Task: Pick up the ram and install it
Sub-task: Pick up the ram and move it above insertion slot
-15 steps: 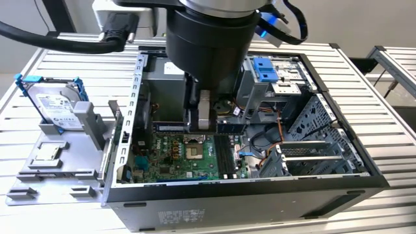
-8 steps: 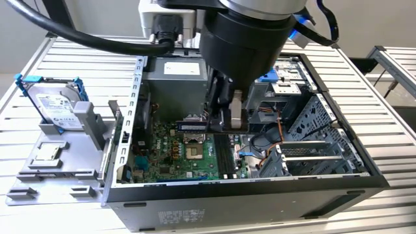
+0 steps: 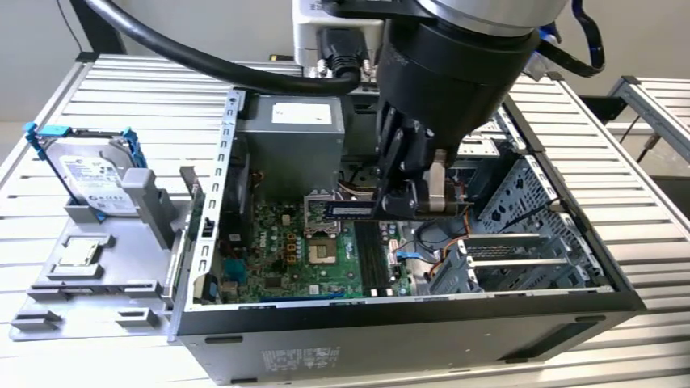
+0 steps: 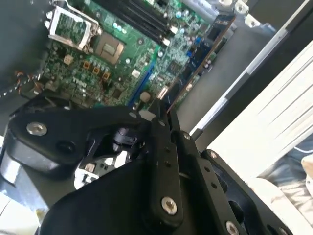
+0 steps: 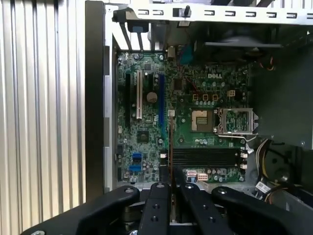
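Observation:
In the exterior view my gripper point(image 3: 401, 202) is shut on the ram point(image 3: 351, 210), a dark stick with a pale label. It hangs level above the green motherboard point(image 3: 280, 267) inside the open computer case point(image 3: 410, 323). The black memory slots point(image 3: 372, 255) lie just below and a little toward the front of the stick. In the first wrist view the ram point(image 5: 169, 142) shows edge-on as a thin line rising from between the black fingers point(image 5: 157, 196), with the slots point(image 5: 208, 156) beside it. In the second wrist view the ram's end point(image 4: 162, 95) pokes out past the fingers point(image 4: 164, 147).
On a grey fixture at the exterior view's left stands a silver hard drive in a blue frame point(image 3: 92, 174), with a small square silver chip point(image 3: 84, 252) nearby. Inside the case are the power supply point(image 3: 291, 121), the open processor socket point(image 3: 323, 234), loose cables point(image 3: 426, 238) and a perforated drive cage point(image 3: 528, 242).

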Robot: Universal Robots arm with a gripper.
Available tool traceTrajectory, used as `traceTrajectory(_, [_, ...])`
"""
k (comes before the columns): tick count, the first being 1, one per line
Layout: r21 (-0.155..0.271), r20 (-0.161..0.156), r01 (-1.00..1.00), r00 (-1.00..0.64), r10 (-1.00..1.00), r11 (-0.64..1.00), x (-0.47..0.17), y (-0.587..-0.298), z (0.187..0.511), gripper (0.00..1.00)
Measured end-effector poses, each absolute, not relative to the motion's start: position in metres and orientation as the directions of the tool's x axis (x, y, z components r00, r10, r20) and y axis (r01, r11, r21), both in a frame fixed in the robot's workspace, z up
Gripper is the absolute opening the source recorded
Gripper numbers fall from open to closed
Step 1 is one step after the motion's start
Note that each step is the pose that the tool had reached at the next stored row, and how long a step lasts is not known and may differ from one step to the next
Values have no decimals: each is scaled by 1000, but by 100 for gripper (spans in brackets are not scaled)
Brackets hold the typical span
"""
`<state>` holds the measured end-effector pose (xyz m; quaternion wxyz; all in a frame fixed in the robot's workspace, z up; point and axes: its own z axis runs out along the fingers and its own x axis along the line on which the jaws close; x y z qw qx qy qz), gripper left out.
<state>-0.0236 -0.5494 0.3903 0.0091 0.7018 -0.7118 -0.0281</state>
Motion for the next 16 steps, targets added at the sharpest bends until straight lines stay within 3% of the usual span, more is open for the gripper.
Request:
traceTrajectory(5, [16, -26, -1000, 5, -1000, -5, -21, -549, 389, 0])
traceTrajectory(16, [16, -12, -1000, 5, -1000, -5, -3, -548, 386, 0])
